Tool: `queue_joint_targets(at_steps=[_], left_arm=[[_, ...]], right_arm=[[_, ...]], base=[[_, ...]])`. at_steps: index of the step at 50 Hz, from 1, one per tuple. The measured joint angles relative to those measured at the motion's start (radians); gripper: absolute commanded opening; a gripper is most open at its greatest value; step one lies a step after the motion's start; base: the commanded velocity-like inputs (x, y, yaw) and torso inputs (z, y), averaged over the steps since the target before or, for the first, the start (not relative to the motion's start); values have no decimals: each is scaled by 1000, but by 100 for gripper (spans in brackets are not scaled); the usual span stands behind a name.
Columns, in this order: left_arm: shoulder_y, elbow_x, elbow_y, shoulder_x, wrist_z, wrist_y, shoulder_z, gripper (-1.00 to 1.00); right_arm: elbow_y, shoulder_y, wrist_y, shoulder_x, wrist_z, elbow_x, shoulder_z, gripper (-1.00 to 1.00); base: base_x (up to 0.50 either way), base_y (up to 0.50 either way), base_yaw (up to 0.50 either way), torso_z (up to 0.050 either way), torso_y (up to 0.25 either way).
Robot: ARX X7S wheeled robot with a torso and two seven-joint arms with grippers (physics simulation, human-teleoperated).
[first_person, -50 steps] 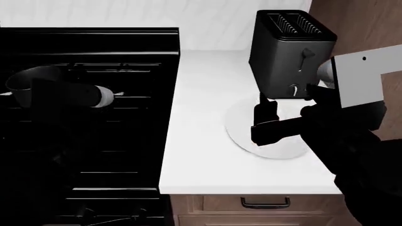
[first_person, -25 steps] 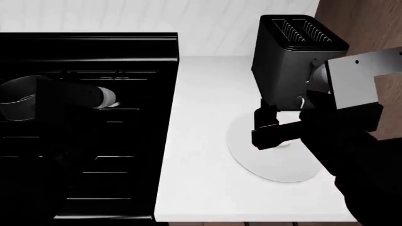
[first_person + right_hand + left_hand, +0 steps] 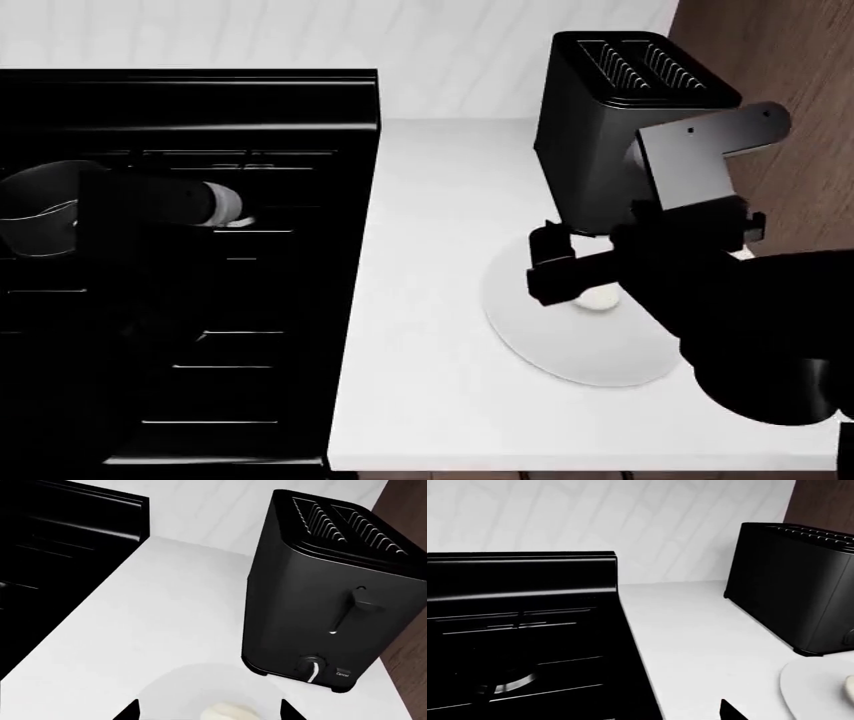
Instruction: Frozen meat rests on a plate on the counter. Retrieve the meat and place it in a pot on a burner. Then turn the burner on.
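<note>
The frozen meat (image 3: 599, 298), a small creamy lump, lies on the pale round plate (image 3: 587, 350) on the white counter (image 3: 427, 250). My right gripper (image 3: 561, 268) hovers well above it. In the right wrist view its two fingertips (image 3: 130, 711) stand wide apart, open, with the meat (image 3: 230, 713) between them on the plate (image 3: 175, 690). The grey pot (image 3: 34, 222) sits on the black stove (image 3: 187, 330) at the far left, partly hidden by my left arm (image 3: 140, 212). One left fingertip (image 3: 730, 713) shows far off centre; the other is lost against the stove.
A black toaster (image 3: 625, 130) stands right behind the plate, close to my right wrist. A brown wooden panel (image 3: 787, 60) rises at the right. The stove's raised back (image 3: 187, 95) lines the white wall. The counter's front edge (image 3: 534, 466) runs along the bottom.
The head view tilted up a little, then held. My right wrist turned and dropped towards the plate, and the meat now shows beside its fingers. The left arm barely moved.
</note>
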State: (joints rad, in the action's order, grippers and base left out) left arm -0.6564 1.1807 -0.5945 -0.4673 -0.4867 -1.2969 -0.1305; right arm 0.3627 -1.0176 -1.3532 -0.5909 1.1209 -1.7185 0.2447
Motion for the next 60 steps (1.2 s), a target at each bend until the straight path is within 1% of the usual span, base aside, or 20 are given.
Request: queue_joint_targets(at_steps=[16,30,44,60], left_arm=[[6,-44,26,-14,35,42,35,100],[4,-61,39,-24,50,63,55,100],[10,-74,55,-33,65,83,68,100],[14,-76,63,-37,67,94,81,100]], right_arm=[[-91,15,29,6,-148,184,49,100],[-171,33,74,11,-225,288,82,100],[-244,58,119,20,-279,351,107,100],[-275,96,131,20,-291,352,118,100]], base=[[0,0,0,0,0],[0,0,0,0,0],[0,0,0,0,0],[0,0,0,0,0]])
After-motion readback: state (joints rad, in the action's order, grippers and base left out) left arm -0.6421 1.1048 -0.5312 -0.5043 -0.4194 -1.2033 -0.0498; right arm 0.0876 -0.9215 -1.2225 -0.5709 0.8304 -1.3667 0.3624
